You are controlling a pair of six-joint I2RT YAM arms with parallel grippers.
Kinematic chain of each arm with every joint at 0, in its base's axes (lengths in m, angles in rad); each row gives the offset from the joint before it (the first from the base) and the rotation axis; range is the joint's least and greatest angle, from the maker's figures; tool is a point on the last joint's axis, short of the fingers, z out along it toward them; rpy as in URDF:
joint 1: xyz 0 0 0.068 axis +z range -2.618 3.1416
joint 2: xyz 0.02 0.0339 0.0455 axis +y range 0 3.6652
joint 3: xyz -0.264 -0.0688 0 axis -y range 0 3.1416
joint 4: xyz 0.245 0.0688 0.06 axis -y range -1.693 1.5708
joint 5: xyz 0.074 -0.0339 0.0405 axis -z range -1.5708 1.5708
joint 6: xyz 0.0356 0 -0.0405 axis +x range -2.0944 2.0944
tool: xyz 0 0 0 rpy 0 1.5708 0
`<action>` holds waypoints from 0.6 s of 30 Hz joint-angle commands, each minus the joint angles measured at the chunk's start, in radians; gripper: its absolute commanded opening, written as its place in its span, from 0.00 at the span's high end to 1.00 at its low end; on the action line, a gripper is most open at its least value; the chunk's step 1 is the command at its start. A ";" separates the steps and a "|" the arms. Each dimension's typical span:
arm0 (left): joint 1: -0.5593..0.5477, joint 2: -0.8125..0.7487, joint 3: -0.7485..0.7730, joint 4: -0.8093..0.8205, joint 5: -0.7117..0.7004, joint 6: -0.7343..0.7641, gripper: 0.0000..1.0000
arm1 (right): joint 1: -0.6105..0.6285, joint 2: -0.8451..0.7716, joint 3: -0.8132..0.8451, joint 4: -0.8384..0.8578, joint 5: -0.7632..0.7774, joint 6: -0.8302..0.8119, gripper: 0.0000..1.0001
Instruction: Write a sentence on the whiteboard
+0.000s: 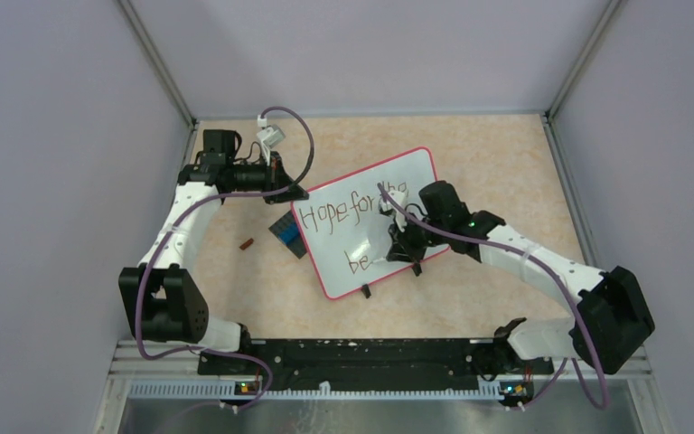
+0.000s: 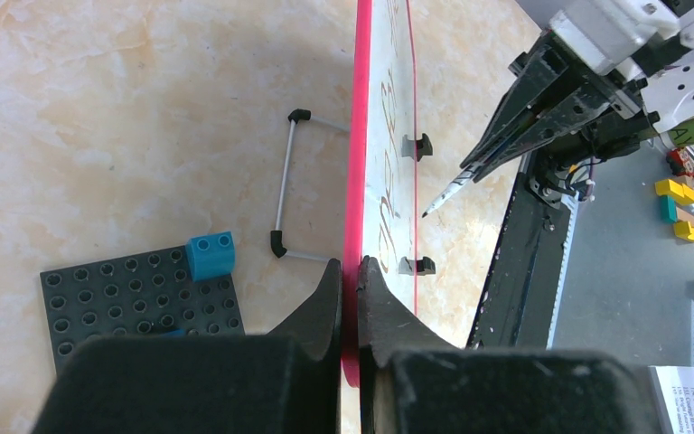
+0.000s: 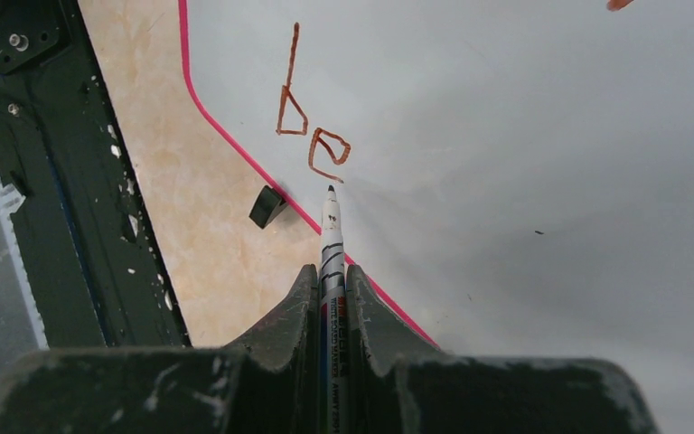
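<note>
**A:** What's the right claw (image 3: pixel 330 271) doing?

**B:** It is closed tight on a marker (image 3: pixel 332 231). The barrel is pinched between both fingers and the tip points straight out ahead.

**A:** And where's the whiteboard (image 1: pixel 420 172) from there?

**B:** Directly in front of it. The tip sits just past the tail of the "e" on the lower line, near the board's red-pink bottom edge. I cannot tell whether it touches the surface.

**A:** How much of the sentence (image 1: pixel 348 212) is there?

**B:** "Hope for the" runs across the top line, with "be" below it, in thin red-brown strokes.

**A:** And the left claw (image 2: pixel 350 267)?

**B:** It is closed on the board's rim, one finger on each face. From above, that is the board's far left corner.

**A:** What's around it?

**B:** A wire stand (image 2: pixel 282 185) juts from the back of the board. A dark studded plate (image 2: pixel 135 303) lies on the desk (image 1: pixel 488 163) beside it, with a blue brick (image 2: pixel 211 255) at its corner. Two black feet (image 2: pixel 416 146) show on the written side.
</note>
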 commanded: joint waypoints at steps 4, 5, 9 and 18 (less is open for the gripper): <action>-0.020 0.003 -0.021 -0.031 -0.086 0.037 1.00 | -0.026 -0.083 0.045 -0.031 -0.039 -0.010 1.00; -0.020 0.002 -0.021 -0.032 -0.088 0.037 1.00 | -0.032 -0.088 0.040 -0.029 -0.040 -0.008 1.00; -0.020 0.000 -0.021 -0.034 -0.089 0.038 1.00 | -0.046 -0.094 0.029 -0.021 -0.045 0.002 1.00; -0.020 0.001 -0.021 -0.033 -0.084 0.038 1.00 | -0.052 -0.094 0.019 0.020 -0.044 0.022 1.00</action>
